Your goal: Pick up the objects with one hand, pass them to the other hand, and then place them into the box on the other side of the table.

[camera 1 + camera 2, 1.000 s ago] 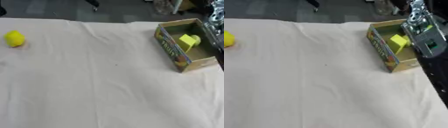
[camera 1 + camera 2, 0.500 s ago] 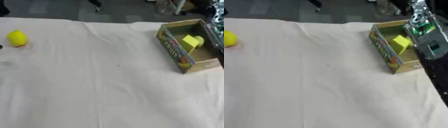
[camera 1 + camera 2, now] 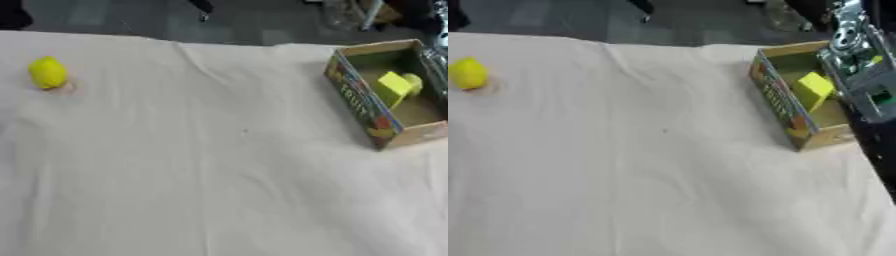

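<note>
- Right hand (image 3: 859, 65) shows in the right eye view, and partly at the right edge of the left eye view, as a silver-and-black mass over the right side of the box; honestly can't tell what its fingers are doing.
- No left hand anywhere.
- Cardboard box (image 3: 360, 100) sits at the far right of the table, printed side facing left, with a yellow block (image 3: 394, 87) lying inside.
- Lemon (image 3: 47, 72) is way over at the far left on the white tablecloth (image 3: 219, 175), well apart from the box.
</note>
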Controlling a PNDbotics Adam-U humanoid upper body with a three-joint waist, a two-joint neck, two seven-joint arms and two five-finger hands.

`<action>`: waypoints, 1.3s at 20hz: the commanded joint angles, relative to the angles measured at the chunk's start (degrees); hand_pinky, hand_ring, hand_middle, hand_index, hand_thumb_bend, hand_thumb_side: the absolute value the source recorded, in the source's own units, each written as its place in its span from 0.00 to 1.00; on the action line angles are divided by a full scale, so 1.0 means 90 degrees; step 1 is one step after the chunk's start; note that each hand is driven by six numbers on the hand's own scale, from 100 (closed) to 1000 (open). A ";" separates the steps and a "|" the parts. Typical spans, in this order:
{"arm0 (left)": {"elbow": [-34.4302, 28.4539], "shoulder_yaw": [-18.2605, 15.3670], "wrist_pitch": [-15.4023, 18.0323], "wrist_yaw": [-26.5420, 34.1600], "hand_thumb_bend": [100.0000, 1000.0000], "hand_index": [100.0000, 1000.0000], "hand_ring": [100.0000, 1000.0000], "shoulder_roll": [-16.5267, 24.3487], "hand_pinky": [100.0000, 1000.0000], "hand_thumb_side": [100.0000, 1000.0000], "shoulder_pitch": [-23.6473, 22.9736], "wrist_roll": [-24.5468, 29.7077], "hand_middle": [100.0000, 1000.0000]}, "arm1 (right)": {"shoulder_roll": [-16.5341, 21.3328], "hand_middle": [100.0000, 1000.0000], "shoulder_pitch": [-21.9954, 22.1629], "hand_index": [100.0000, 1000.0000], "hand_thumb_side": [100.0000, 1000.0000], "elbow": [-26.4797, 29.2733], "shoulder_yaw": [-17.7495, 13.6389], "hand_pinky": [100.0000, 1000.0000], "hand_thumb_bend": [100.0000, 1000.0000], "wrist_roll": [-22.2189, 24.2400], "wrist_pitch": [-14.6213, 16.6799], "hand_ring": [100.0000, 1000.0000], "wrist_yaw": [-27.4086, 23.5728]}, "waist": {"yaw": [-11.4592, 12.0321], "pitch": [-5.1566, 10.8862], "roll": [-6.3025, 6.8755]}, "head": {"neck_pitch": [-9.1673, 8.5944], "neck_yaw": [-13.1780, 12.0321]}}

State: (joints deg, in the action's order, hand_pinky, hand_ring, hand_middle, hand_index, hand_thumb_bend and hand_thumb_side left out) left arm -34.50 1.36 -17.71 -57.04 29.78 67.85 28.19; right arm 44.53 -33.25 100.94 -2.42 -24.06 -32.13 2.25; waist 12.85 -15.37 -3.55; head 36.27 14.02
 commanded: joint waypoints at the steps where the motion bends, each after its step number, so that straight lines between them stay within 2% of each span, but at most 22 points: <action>1: -0.0066 -0.0221 0.0250 -0.0224 0.60 0.83 0.80 0.0078 0.75 0.08 0.0206 0.0324 0.78 | 0.0209 0.74 -0.0092 0.77 0.35 0.0047 -0.0030 0.73 0.00 -0.0024 -0.0013 0.73 -0.0019 | -0.0005 -0.0017 -0.0034 | -0.0107 -0.0056; 8: -0.0312 -0.0311 0.0402 0.0059 0.53 0.82 0.78 0.0116 0.71 0.09 0.0390 0.0369 0.77 | 0.0226 0.75 -0.0072 0.77 0.35 0.0071 -0.0048 0.73 0.00 -0.0041 -0.0044 0.73 -0.0029 | -0.0044 -0.0087 -0.0116 | -0.0172 -0.0018; 13: -0.0443 -0.0252 0.0485 0.0223 0.53 0.82 0.79 0.0160 0.72 0.07 0.0583 0.0451 0.77 | 0.0251 0.75 -0.0058 0.77 0.35 0.0096 -0.0058 0.73 0.00 -0.0051 -0.0061 0.73 -0.0031 | -0.0070 -0.0128 -0.0156 | -0.0179 0.0011; 18: -0.0546 -0.0263 0.0449 -0.0064 0.52 0.82 0.78 0.0107 0.71 0.00 0.0673 0.0450 0.76 | 0.0250 0.75 -0.0116 0.78 0.35 0.0132 -0.0030 0.73 0.00 -0.0012 -0.0074 0.73 -0.0036 | -0.0162 -0.0176 -0.0200 | -0.0205 -0.0237; 26: -0.0578 -0.0346 0.0398 -0.0155 0.53 0.81 0.75 -0.0099 0.66 0.00 0.0688 -0.0160 0.73 | 0.0181 0.75 -0.0284 0.78 0.35 0.0153 0.0029 0.74 0.00 0.0065 -0.0100 0.73 -0.0030 | -0.0353 -0.0299 -0.0289 | -0.0308 -0.0532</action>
State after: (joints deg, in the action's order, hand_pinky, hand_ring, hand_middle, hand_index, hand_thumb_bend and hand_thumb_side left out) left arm -38.42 -1.21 -14.05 -58.19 28.21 72.28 27.76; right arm 44.67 -34.89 101.03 -1.74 -23.69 -33.06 2.17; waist 9.65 -18.54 -5.66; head 34.40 9.66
